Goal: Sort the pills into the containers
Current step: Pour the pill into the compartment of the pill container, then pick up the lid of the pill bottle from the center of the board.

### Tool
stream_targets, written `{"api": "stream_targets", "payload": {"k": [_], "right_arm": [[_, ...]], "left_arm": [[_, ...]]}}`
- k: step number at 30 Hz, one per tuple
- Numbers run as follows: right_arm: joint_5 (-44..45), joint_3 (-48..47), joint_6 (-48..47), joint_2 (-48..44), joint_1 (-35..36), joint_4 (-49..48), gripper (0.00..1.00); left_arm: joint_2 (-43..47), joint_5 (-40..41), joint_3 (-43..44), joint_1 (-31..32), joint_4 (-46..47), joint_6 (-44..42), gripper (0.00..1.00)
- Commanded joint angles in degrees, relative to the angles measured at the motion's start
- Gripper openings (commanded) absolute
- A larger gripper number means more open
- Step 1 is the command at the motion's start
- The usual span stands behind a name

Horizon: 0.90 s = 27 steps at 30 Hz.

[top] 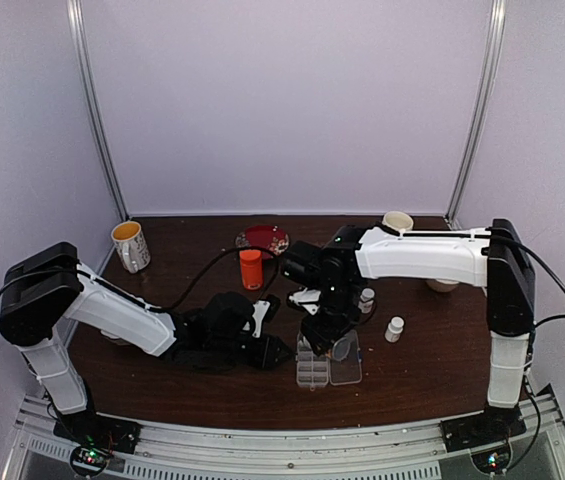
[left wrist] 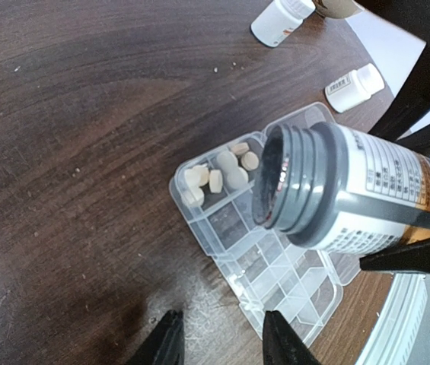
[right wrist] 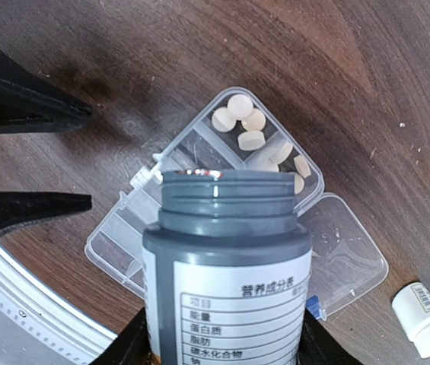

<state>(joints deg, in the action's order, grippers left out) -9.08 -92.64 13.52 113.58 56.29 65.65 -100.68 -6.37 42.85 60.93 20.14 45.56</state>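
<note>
Worryingly, the right gripper (right wrist: 222,342), closed on a tilted uncapped grey bottle (right wrist: 226,251), could overpour round cream pills (right wrist: 241,122) beyond the clear plastic organiser box (right wrist: 123,236); the left gripper (left wrist: 226,342) gaped empty.

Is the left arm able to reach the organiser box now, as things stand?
Probably yes. The left fingers are open, empty and close to the near edge of the organiser box, bare table between. The grey bottle hangs above it, further in.

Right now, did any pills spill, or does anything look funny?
No pills lie outside the box; they sit in its end compartments. The grey bottle is tipped, uncapped, over the box, but the right end effector holds it. Only tiny pale specks dot the table.
</note>
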Motion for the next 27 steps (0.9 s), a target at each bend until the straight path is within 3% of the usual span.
{"api": "stream_targets", "payload": {"k": [1, 4, 16, 22, 27], "right_arm": [[-1.2, 0.5, 0.7, -2.6, 0.2, -2.2, 0.00], [0.7, 0.4, 0.4, -2.2, 0.2, -0.7, 0.00], [-0.1, 12.9, 0.2, -11.6, 0.0, -13.1, 0.00], [0.0, 23.7, 0.1, -18.9, 0.1, -25.9, 0.00], [2.4, 32.7, -0.3, -25.6, 0.1, -38.9, 0.00]], "left_arm": [[1.2, 0.6, -0.2, 0.2, 2.8, 0.4, 0.37], [1.3, 0.6, -0.3, 0.2, 2.9, 0.4, 0.37], [6.1, 1.9, -0.4, 0.2, -2.1, -0.4, 0.37], [14.0, 5.4, -1.3, 0.2, -13.7, -1.2, 0.37], [21.2, 15.0, 1.5, 0.2, -30.4, -2.4, 0.39]]}}
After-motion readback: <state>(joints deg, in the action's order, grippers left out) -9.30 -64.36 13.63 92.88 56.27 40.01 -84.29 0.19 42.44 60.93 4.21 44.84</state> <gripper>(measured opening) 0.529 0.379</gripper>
